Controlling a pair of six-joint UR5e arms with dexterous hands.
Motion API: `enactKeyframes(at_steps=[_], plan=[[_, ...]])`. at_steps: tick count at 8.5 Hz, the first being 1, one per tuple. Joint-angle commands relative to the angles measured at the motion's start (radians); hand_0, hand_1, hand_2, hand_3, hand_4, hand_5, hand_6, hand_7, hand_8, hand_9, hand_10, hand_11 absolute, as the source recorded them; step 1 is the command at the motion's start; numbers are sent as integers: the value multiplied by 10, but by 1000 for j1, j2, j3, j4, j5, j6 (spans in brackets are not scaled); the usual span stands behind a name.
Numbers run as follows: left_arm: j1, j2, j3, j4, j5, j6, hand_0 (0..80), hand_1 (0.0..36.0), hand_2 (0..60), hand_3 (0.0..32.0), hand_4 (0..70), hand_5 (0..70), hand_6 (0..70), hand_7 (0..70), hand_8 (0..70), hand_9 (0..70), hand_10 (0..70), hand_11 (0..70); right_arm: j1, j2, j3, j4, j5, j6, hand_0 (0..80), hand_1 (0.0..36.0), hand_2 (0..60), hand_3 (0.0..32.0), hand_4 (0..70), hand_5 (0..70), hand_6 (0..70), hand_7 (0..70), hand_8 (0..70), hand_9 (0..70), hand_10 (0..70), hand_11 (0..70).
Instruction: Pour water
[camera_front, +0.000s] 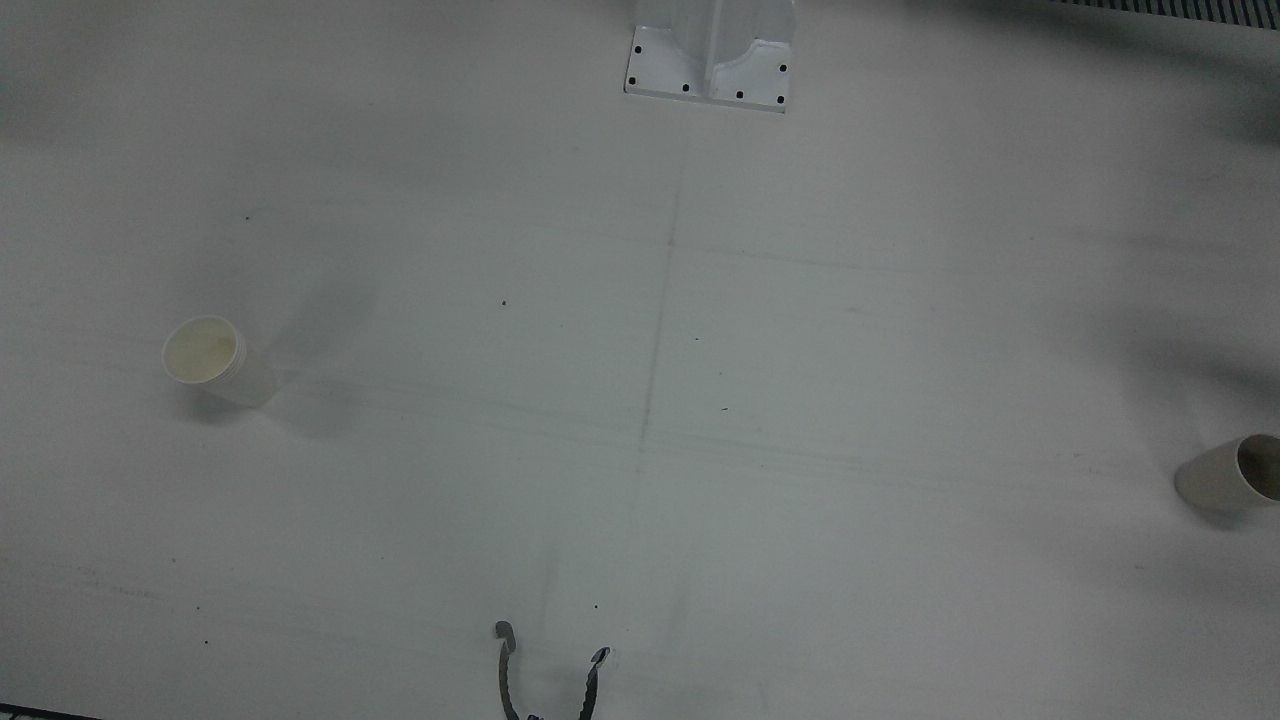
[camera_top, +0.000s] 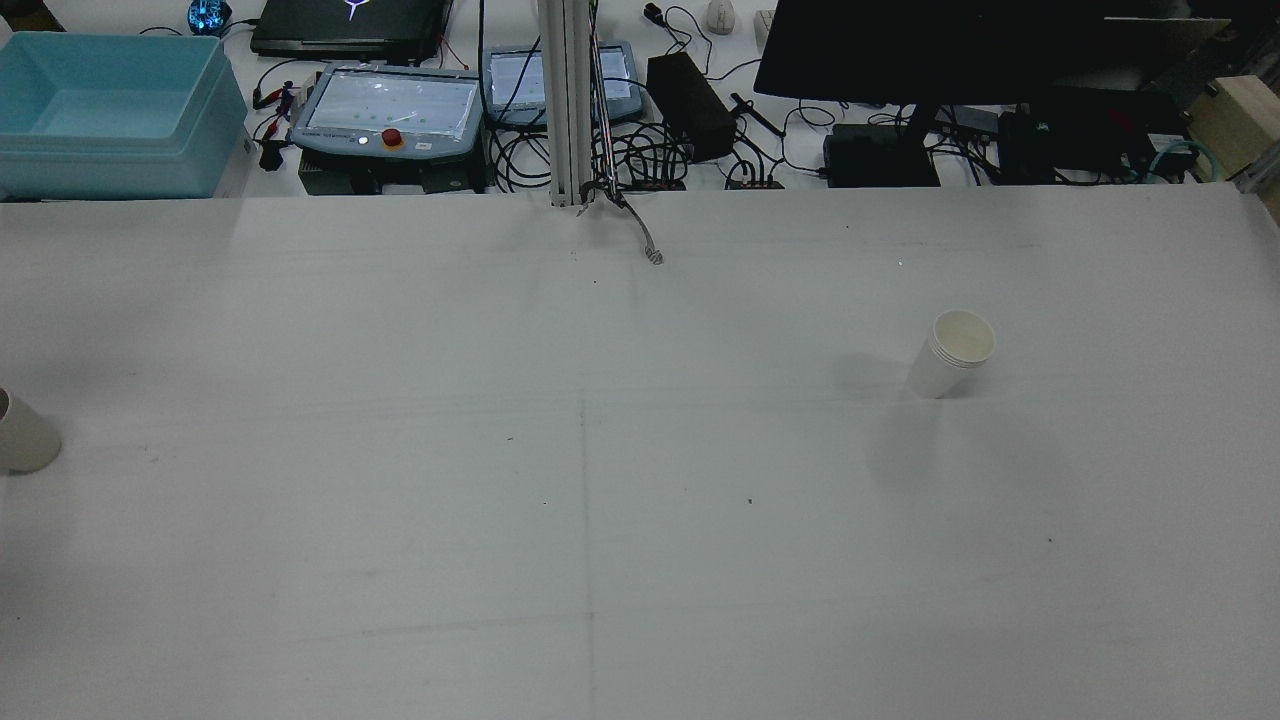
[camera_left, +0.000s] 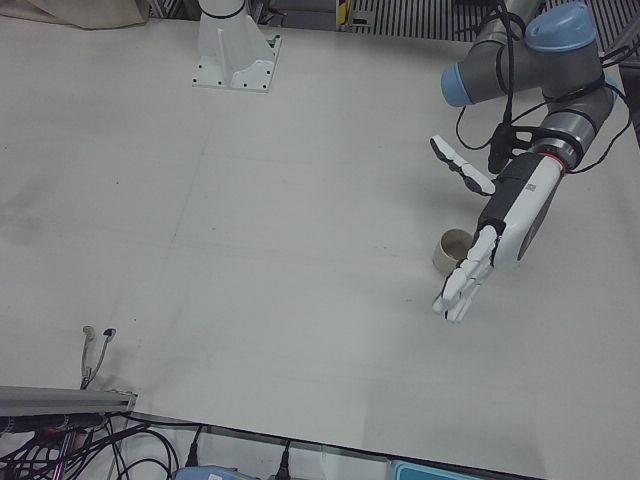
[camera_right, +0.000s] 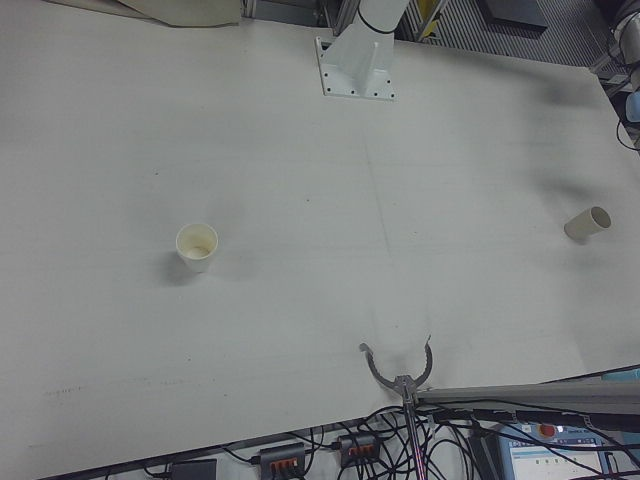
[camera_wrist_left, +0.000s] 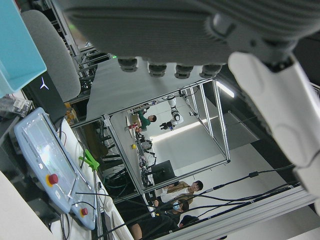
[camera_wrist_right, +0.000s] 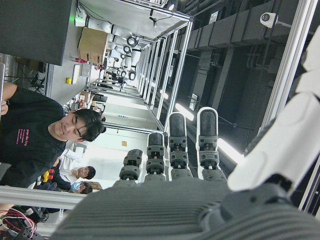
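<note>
While left hand (camera_left: 478, 262) hovers open, 2 cups (camera_front: 212, 360) (camera_front: 1228, 474) stand apart.

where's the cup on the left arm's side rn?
The paper cup stands upright on the table in the left-front view, at that view's right, just beside the open left hand. In the rear view it sits at the table's far left edge.
</note>
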Motion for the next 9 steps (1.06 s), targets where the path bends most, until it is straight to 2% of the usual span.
enactKeyframes(at_steps=[1, 2, 3, 4, 5, 6, 7, 8, 9], plan=[[-5, 146, -6, -107, -46, 92, 438, 31, 0, 92, 20, 3, 0, 0, 37, 2, 0, 0, 38, 2, -7, 1, -8, -16, 383, 68, 143, 0, 40, 371, 165, 315, 91, 166, 70, 109], [-5, 199, -20, -110, -36, 89, 440, 44, 0, 4, 42, 0, 0, 0, 17, 1, 0, 0, 43, -2, -5, 3, -17, -17, 384, 70, 142, 0, 44, 309, 152, 286, 80, 148, 57, 90], [-2, 253, -20, -110, -39, 92, 457, 61, 0, 0, 58, 1, 0, 0, 11, 3, 0, 0, 32, -3, -8, 1, -18, -19, 387, 74, 151, 0, 46, 286, 152, 287, 82, 151, 51, 81], [-1, 308, -18, -139, -40, 92, 556, 142, 0, 0, 70, 18, 0, 0, 12, 7, 0, 0, 34, -4, -5, 0, -18, -20, 387, 74, 154, 0, 45, 285, 165, 325, 93, 174, 50, 81], [6, 359, 11, -215, -33, 118, 710, 216, 0, 0, 60, 36, 0, 0, 10, 6, 0, 6, 35, -4, -5, 0, -18, -20, 387, 74, 154, 0, 45, 281, 170, 339, 98, 183, 49, 78], [13, 361, 55, -278, -30, 173, 800, 245, 0, 0, 73, 45, 0, 0, 9, 7, 0, 20, 38, -6, -5, 0, -18, -22, 387, 72, 146, 0, 47, 290, 173, 344, 99, 185, 46, 74], [18, 361, 118, -342, -31, 202, 683, 218, 0, 0, 78, 31, 0, 0, 7, 2, 0, 10, 37, -12, -7, 1, -18, -22, 387, 71, 143, 0, 42, 297, 170, 340, 96, 181, 45, 72], [19, 358, 185, -399, -31, 202, 643, 199, 0, 0, 101, 28, 0, 0, 5, 0, 0, 7, 32, -16, -8, 0, -18, -25, 381, 66, 136, 0, 42, 303, 172, 343, 98, 183, 47, 75], [38, 356, 227, -432, -31, 216, 662, 200, 0, 0, 104, 30, 0, 0, 4, 0, 0, 11, 28, -16, -8, -2, -18, -29, 379, 64, 133, 0, 41, 305, 171, 341, 98, 183, 48, 76]])
